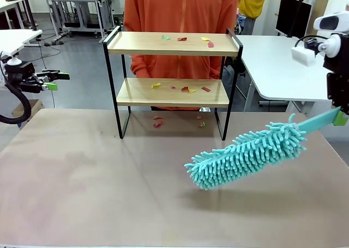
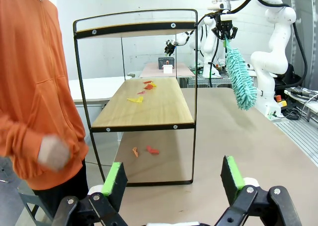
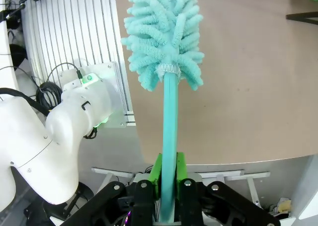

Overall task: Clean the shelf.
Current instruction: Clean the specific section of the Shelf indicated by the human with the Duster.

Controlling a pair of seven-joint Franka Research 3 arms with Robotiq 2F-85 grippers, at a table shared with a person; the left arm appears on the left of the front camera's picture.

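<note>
Next, I sweep the duster (image 1: 245,155), clamped in right pincer (image 3: 168,171), leftward along the shelf (image 1: 136,42) top; left pincer (image 2: 172,179) released.

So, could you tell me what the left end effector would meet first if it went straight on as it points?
Most likely the shelf: the open left end effector faces its near black end frame, about level with the lower board. Depth is hard to judge.
</note>
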